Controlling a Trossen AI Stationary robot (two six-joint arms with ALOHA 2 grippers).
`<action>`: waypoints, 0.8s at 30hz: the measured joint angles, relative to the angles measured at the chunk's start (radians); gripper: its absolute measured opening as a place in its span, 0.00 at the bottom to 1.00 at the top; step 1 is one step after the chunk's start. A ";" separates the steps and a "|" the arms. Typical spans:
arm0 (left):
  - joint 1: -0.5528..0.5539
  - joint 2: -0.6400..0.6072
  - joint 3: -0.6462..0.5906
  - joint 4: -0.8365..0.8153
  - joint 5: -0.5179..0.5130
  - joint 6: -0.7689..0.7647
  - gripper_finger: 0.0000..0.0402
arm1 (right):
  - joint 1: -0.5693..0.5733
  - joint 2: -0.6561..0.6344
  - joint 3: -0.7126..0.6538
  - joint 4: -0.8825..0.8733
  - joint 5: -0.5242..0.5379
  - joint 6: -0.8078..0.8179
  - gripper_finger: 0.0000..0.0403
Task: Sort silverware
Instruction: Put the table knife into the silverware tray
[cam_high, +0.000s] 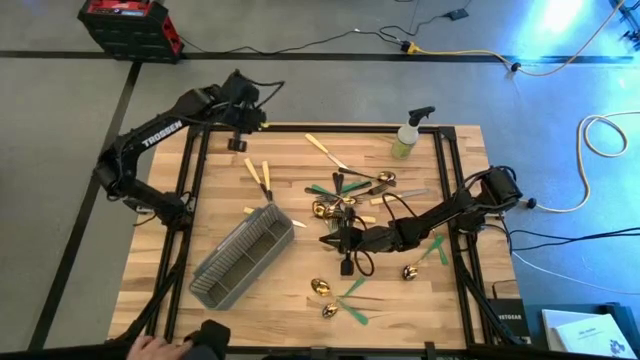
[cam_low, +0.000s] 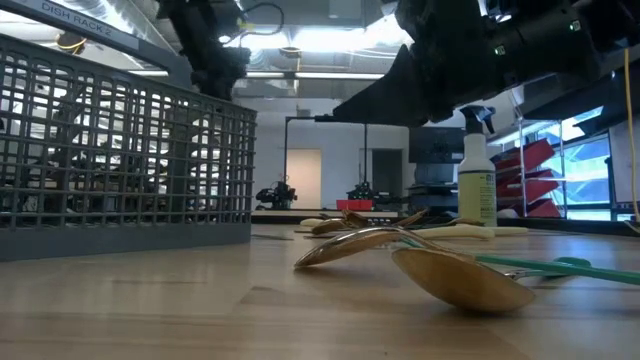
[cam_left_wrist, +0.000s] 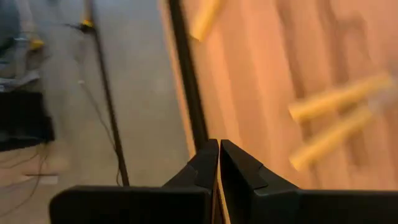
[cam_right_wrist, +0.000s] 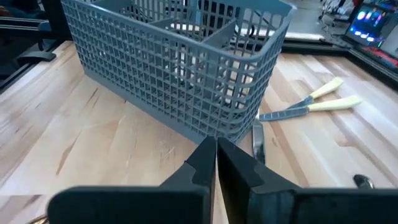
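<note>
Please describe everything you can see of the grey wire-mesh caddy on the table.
The grey wire-mesh caddy is a long rectangular basket of what looks like grey wire grid, with inner dividers forming compartments. It stands upright on the wooden table, set diagonally, left of the scattered silverware. No silverware shows inside it. Two cream-handled knives lie just beside one end. Neither arm touches it.

Gold spoon heads (cam_low: 455, 277) on the table (cam_low: 200, 320) beside grey mesh caddy (cam_low: 120, 150).

Grey wire-mesh caddy (cam_high: 242, 256) on wooden table (cam_high: 250, 330); yellow-green spray bottle (cam_high: 408, 135) near far edge.
</note>
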 joint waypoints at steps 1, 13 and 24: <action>0.000 0.010 0.026 -0.057 0.000 0.035 0.00 | 0.000 0.000 0.000 0.000 0.000 0.007 0.00; -0.014 0.192 0.059 -0.252 0.023 -0.005 0.00 | 0.001 0.000 0.000 -0.005 0.000 0.091 0.00; -0.033 0.243 0.054 -0.250 0.063 -0.165 0.17 | 0.043 0.000 0.000 -0.034 0.016 0.092 0.00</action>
